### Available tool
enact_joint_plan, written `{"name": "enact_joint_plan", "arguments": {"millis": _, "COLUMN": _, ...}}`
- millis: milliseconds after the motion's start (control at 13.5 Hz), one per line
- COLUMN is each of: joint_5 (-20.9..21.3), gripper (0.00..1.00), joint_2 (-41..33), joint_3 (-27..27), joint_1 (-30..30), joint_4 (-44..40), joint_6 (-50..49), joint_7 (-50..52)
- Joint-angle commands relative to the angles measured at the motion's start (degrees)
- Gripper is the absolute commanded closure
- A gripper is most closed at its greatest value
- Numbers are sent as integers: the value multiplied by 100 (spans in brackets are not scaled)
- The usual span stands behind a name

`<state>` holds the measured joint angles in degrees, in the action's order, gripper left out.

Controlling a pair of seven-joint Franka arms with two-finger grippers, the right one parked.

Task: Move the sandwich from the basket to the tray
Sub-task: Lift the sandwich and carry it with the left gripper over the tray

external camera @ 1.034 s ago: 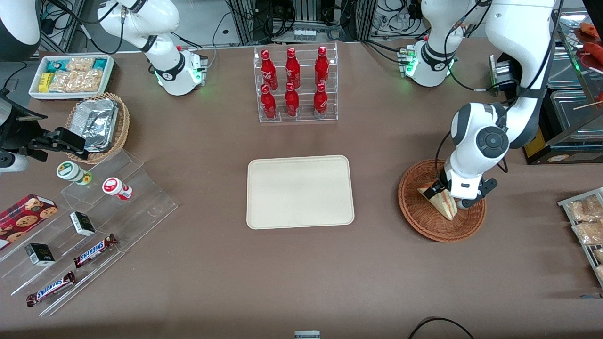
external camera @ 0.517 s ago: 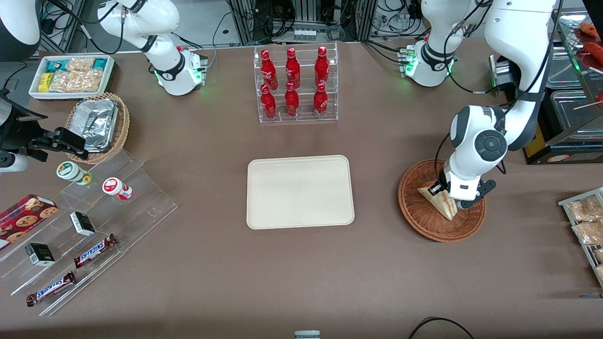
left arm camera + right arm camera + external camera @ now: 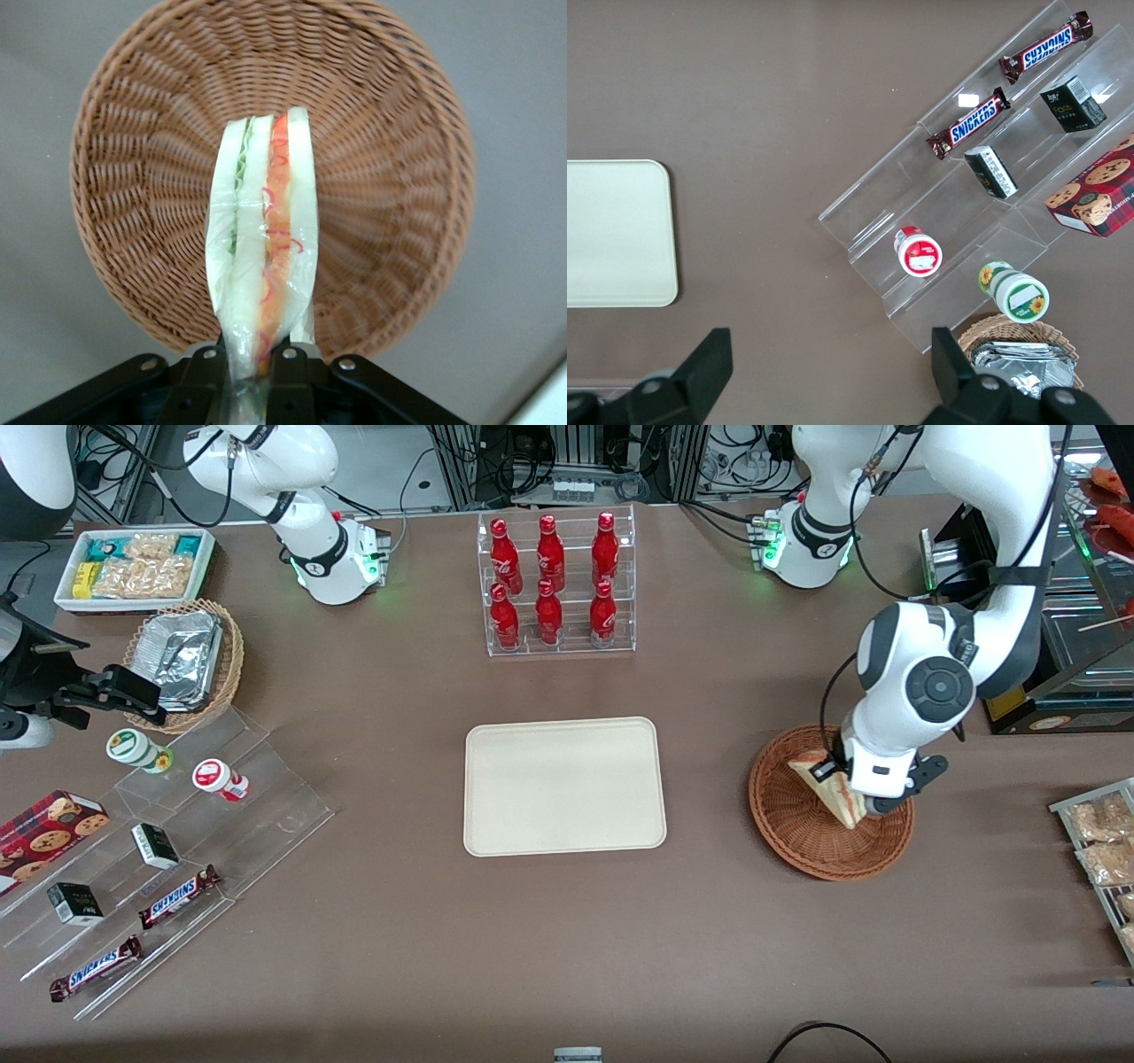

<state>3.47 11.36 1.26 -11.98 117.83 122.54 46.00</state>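
Tray on brown table; Snickers bars, cookie box on clear tiered stand.

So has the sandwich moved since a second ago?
Yes. The sandwich, clamped in the gripper, has shifted up the front view against the basket, apparently lifted from its floor.

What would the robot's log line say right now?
end effector: shut on triangular wrapped sandwich | above reddish-brown wicker basket | cream rectangular tray: awaiting
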Motion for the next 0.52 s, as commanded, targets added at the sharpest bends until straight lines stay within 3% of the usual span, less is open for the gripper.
{"name": "enact_joint_plan", "arguments": {"millis": 0, "joint_5": 84, "gripper": 100, "joint_2": 120, "joint_3": -38, "joint_1": -522, "joint_4": -565, "joint_6": -466, "joint_7": 6}}
{"name": "enact_joint_plan", "arguments": {"millis": 443, "joint_5": -188, "gripper": 100, "joint_2": 1341, "joint_3": -38, "joint_1": -1876, "joint_4": -2069, "joint_6": -977, "joint_7": -170}}
